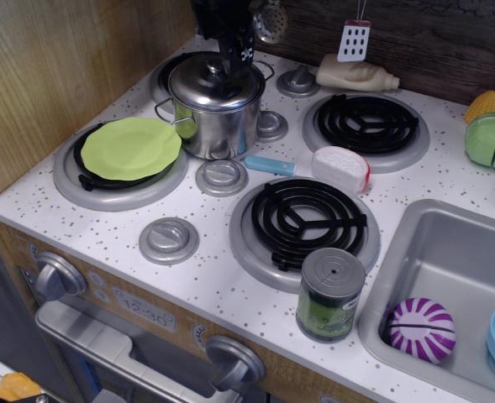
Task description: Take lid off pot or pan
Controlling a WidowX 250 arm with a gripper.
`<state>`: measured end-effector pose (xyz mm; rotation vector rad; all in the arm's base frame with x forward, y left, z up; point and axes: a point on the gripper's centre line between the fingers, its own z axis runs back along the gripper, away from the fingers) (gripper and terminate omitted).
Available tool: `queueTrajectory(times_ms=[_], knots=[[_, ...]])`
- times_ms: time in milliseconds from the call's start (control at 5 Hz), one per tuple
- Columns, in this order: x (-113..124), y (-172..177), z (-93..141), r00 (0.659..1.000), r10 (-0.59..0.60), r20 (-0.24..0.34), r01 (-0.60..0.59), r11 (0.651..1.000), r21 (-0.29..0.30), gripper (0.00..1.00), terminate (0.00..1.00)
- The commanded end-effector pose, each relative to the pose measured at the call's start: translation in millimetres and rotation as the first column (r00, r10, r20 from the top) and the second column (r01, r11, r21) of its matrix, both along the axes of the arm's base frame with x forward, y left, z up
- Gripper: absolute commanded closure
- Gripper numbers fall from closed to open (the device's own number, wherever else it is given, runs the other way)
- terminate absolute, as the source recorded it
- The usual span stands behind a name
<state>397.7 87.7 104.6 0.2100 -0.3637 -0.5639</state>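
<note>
One raised camera looks down across the stove from its front, gripper (230,60) far, upper-left of centre.

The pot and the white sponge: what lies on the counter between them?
In the only view, a small light-blue bar lies between the pot and the white sponge, near a grey stove knob.

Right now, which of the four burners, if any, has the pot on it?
None: the lidded pot stands on the counter, just in front of the back-left burner. The front-left holds a lime green plate; both right burners are bare.
</note>
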Motion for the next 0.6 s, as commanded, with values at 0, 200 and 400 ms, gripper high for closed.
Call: queueTrajectory(times_ms=[0, 200, 400], knots=[[-0.5, 11.2, 3.1, 1.000, -0.017, 0.013, 0.017, 1.000, 0.006, 0.00, 0.00], [-0.8, 12.2, -2.4, 1.000, -0.017, 0.006, 0.017, 1.000, 0.001, 1.00, 0.00], [-2.7, 9.8, 5.1, 1.000, -0.010, -0.015, 0.010, 1.000, 0.009, 1.00, 0.00]])
